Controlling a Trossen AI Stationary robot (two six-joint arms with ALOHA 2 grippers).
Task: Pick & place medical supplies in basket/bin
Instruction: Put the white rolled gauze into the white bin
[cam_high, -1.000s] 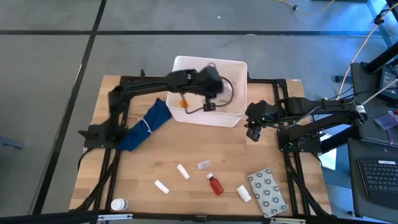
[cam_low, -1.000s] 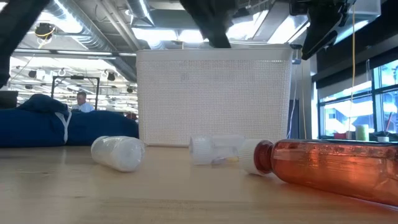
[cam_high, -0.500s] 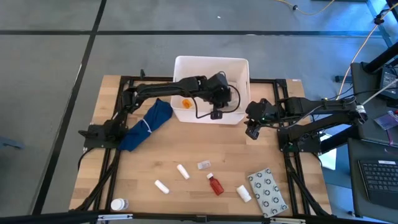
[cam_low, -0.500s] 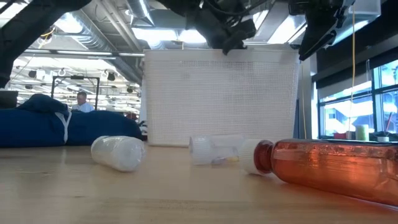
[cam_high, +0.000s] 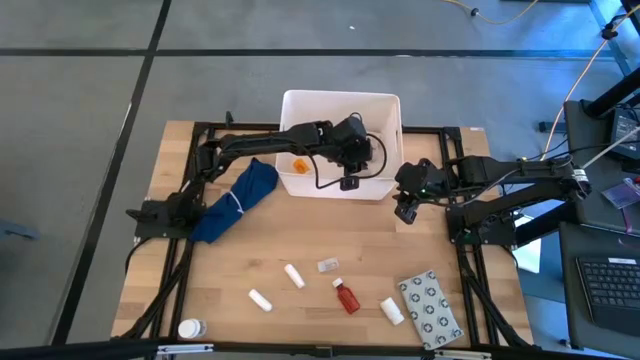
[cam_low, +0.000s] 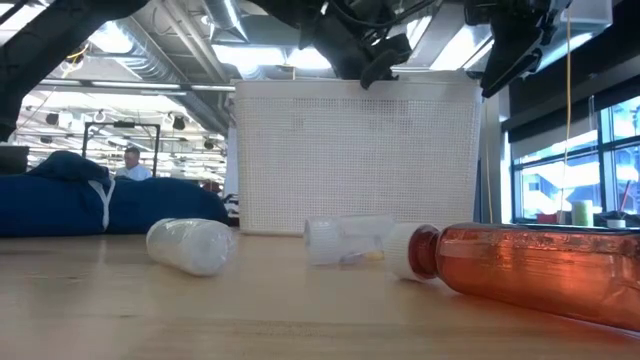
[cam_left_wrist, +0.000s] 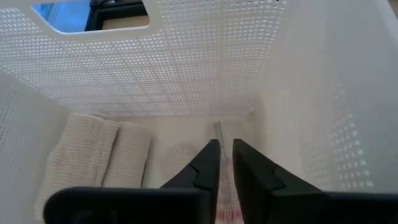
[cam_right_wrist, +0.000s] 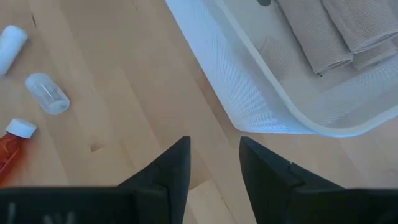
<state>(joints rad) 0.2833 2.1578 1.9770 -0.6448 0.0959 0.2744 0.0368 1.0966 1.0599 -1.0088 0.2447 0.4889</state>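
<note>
While inside the bin (cam_high: 392, 110), left fingers (cam_left_wrist: 205, 163) near its wall.

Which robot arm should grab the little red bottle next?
Probably the right. The right gripper hangs open beside the bin, nearer the red bottle. The left gripper is down inside the bin, fingers almost together.

white bin (cam_high: 385, 106) upright, table's far edge | beige rolls (cam_left_wrist: 99, 158) inside | red bottle (cam_high: 347, 298) lying near front
</note>
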